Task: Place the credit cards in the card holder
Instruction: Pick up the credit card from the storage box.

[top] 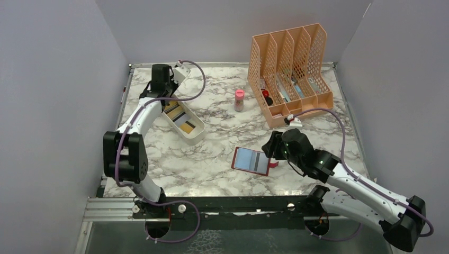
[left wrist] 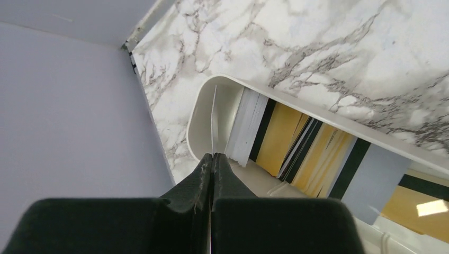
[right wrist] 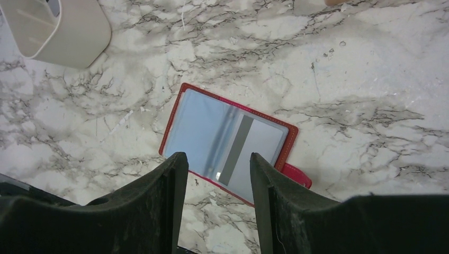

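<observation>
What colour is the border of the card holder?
Red; the card holder shows best in the right wrist view.

I see an orange file rack (top: 290,69) far right. Just left of it stands possibly a pink-capped bottle (top: 239,99).

Red card holder (top: 251,161) open, flat; cards (top: 181,119) well apart

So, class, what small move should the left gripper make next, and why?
Probably move right: the left gripper looks shut on a thin card already lifted above the white tray, so it can now travel to the red card holder open under the right gripper.
</observation>
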Controlling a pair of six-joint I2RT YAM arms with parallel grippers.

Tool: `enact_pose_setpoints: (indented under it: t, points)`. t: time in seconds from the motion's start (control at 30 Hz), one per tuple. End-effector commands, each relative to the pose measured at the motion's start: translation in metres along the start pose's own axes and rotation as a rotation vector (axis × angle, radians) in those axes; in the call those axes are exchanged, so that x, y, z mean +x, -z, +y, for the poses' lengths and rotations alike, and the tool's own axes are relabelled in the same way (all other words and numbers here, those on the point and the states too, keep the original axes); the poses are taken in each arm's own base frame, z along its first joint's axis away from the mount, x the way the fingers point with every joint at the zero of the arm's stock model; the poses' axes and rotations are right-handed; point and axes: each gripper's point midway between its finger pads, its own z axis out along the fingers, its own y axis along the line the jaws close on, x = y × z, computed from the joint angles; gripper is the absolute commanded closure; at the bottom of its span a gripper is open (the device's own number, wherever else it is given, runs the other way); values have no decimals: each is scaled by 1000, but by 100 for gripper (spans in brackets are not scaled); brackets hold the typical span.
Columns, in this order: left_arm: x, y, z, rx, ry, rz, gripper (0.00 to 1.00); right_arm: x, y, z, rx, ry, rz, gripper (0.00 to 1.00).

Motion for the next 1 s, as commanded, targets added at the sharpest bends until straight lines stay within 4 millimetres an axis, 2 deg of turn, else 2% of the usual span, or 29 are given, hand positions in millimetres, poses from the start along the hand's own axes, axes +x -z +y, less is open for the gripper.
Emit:
enact_pose_setpoints:
  t: [0.0,0.1,0.2,0.33,0.4,0.5,0.8,0.87,0.97]
  points:
    - [-34,40,8,15,183,-151,100,11,-2,9,-26,-61,61,49]
    - [-51,61,11,26,314,-224,100,19,-6,13,-31,-84,105,49]
    - [-70,86,5,90,421,-316,100,30,-11,13,0,-111,172,50]
    - [-91,122,-14,227,555,-440,94,49,-20,16,31,-136,278,53]
    - [-102,142,-25,314,597,-505,100,57,-24,18,38,-152,313,54]
    - [-112,171,-39,422,671,-584,100,64,-29,22,36,-178,350,55]
    - [-105,224,-88,692,832,-644,100,71,-47,32,127,-230,401,57]
    - [-98,229,-96,711,842,-651,100,73,-51,38,158,-223,412,57]
    - [-78,220,-105,669,870,-615,100,77,-57,50,212,-195,420,57]
